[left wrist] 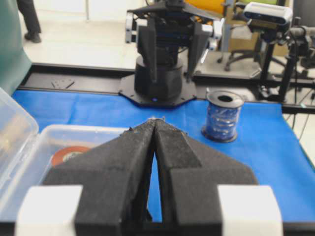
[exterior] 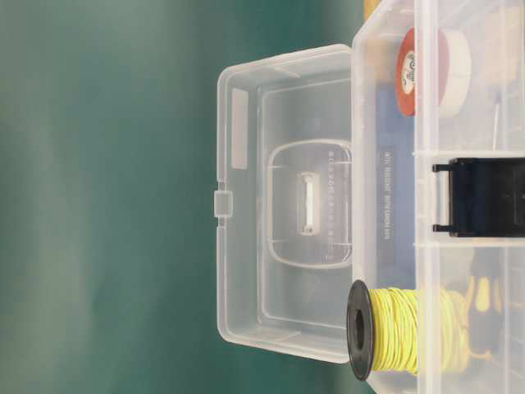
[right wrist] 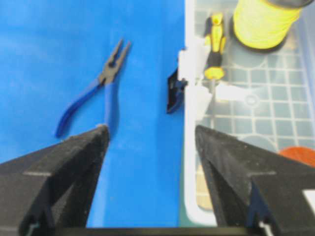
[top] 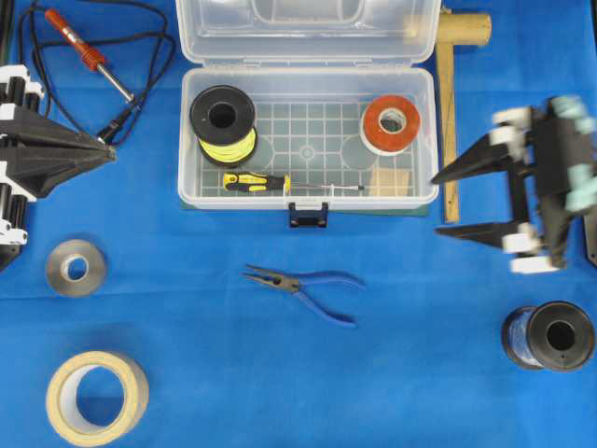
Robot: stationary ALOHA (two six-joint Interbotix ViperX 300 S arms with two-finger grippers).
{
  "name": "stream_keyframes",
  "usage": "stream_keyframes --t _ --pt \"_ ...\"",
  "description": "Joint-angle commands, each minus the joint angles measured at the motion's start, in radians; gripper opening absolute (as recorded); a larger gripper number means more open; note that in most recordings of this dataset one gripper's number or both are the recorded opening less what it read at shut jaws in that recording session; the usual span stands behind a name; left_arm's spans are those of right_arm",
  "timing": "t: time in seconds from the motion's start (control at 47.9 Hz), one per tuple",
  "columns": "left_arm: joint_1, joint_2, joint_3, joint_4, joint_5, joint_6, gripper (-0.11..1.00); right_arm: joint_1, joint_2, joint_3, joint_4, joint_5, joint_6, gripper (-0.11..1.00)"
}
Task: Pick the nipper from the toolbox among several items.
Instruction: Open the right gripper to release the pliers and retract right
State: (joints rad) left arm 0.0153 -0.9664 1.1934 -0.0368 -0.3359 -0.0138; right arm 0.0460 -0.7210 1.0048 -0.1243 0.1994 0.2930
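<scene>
The nipper (top: 303, 286), with blue handles and dark pointed jaws, lies on the blue cloth in front of the toolbox; it also shows in the right wrist view (right wrist: 101, 91). The clear toolbox (top: 191, 140) stands open and holds a spool of yellow wire (top: 223, 121), an orange-red tape roll (top: 389, 123), a yellow-black screwdriver (top: 256, 182) and a tan square piece (top: 392, 181). My right gripper (top: 437, 205) is open and empty, right of the toolbox's front corner. My left gripper (top: 114, 147) is shut and empty at the far left.
A red-handled soldering iron (top: 89, 58) with black cable lies at the back left. A grey tape roll (top: 76, 268) and a beige tape roll (top: 96, 397) lie at the front left. A dark wire spool (top: 550, 336) stands at the front right. A wooden mallet (top: 451, 103) lies right of the box.
</scene>
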Motion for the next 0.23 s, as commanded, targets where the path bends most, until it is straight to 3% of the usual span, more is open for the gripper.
stream_keyframes --t 0.0,0.209 --pt "0.002 0.009 -0.008 -0.002 -0.021 0.002 0.00 -0.025 -0.097 0.063 -0.003 -0.048 0.003 0.71" --pt "0.002 0.012 -0.006 -0.002 -0.035 0.000 0.00 -0.083 -0.267 0.241 -0.002 -0.133 0.003 0.71"
